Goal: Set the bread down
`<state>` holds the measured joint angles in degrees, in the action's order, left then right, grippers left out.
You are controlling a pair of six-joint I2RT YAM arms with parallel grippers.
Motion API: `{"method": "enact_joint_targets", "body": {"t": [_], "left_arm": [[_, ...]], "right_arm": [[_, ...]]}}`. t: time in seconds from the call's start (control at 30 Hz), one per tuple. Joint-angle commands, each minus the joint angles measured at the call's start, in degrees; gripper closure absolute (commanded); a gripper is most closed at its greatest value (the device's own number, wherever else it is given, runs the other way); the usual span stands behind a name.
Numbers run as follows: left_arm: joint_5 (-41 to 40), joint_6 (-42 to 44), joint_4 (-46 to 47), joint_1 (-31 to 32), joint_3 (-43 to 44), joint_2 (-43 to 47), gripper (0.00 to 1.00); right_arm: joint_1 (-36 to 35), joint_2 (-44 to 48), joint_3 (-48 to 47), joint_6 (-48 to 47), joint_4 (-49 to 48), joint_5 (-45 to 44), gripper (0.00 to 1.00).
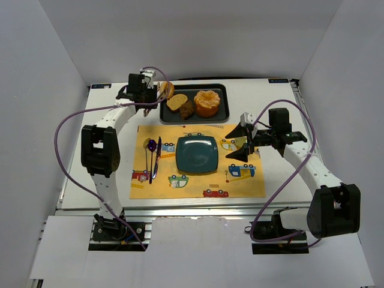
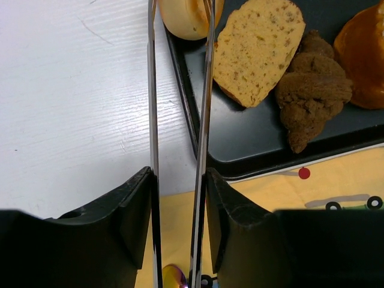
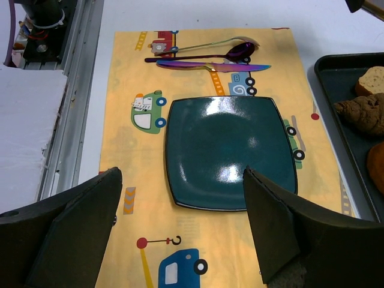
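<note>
Noting: left gripper (image 2: 178, 192) is clamping thin metal tongs (image 2: 152, 120), whose tips are reaching the small golden-brown ring-shaped bun (image 2: 186, 15) at the black rectangular tray's (image 2: 240, 144) left rim. Right gripper (image 3: 183, 180), fingers apart, is hovering over the placemat.

- Arms: two, one carrying a tool; left tongs (image 1: 157, 93), right empty.
- Purple cables: two, one per arm (image 1: 60, 138) (image 1: 282, 180).
- Tabletop (image 1: 240, 99): one.
- Dark tray (image 1: 223, 90): one.
- Baked items on the tray: four in all.
  - bread (image 1: 166, 90), ring-shaped: one
  - tan slice (image 1: 176, 102): one
  - dark brown knotted pastry (image 1: 187, 110): one
  - large orange pastry (image 1: 207, 102): one
- Teal plate (image 1: 196, 153): one.
- Yellow placemat (image 1: 240, 186) with printed vehicles: one.
- Iridescent cutlery: three pieces.
  - spoon (image 3: 240, 51): one
  - knife (image 3: 210, 66): one
  - third piece (image 3: 222, 43), type unclear: one
</note>
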<state>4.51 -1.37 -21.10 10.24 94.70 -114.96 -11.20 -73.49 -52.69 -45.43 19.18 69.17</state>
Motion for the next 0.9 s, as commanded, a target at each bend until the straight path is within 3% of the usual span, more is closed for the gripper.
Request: {"method": "enact_joint_targets", "body": {"t": [0.0, 0.1, 0.47, 0.67, 0.87], "left_arm": [[0.58, 0.14, 0.36, 0.22, 2.25, 0.52, 0.52], [0.67, 0.05, 0.36, 0.31, 2.34, 0.52, 0.58], [2.34, -2.32, 2.03, 0.22, 0.68, 6.66, 0.99], [6.73, -8.55, 8.78, 0.22, -9.42, 19.47, 1.00], [13.41, -16.55, 14.77, 0.74, -30.16, 35.83, 1.00]], "right_arm": [[0.48, -0.07, -1.37, 0.17, -0.11, 1.67, 0.14], [0.48, 0.11, -1.45, 0.08, 0.07, 1.67, 0.14], [0.57, 0.90, -1.54, -0.19, 1.12, 2.11, 0.13], [0.65, 2.12, -1.54, -0.10, 1.74, 2.11, 0.13], [1.00, 3.62, -1.02, -0.54, 2.00, 1.85, 0.13]]}}
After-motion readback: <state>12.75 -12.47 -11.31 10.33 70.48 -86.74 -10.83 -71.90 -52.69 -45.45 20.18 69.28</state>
